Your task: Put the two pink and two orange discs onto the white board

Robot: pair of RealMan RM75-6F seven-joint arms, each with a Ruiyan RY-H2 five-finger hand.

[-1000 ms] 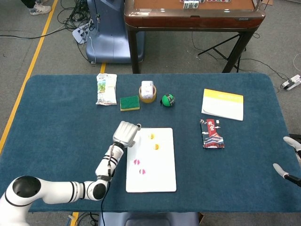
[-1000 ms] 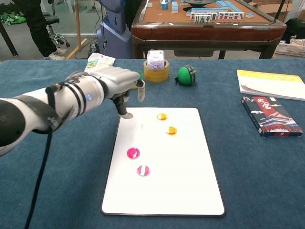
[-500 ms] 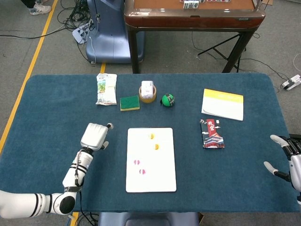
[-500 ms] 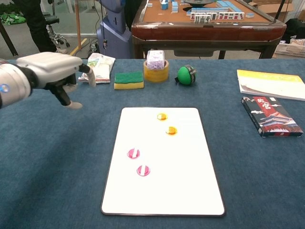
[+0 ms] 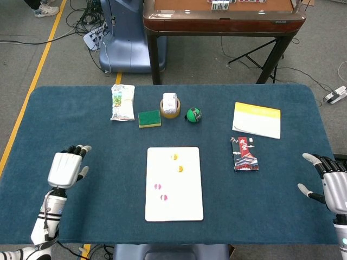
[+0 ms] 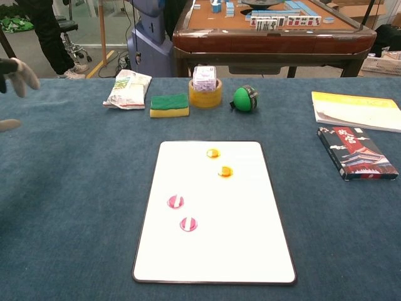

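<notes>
Two pink discs point(image 6: 182, 212), two orange discs point(image 6: 219, 162), one white board point(image 6: 244, 238), one sponge point(image 6: 169, 105), two hands point(image 5: 66, 168).

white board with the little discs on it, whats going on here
All four discs already lie on the white board: two orange discs near its far end and two pink discs closer to its left edge. Nothing is being handled. The left hand is open and empty above the table's left side, and the right hand is open at the right edge, fingers apart.
</notes>
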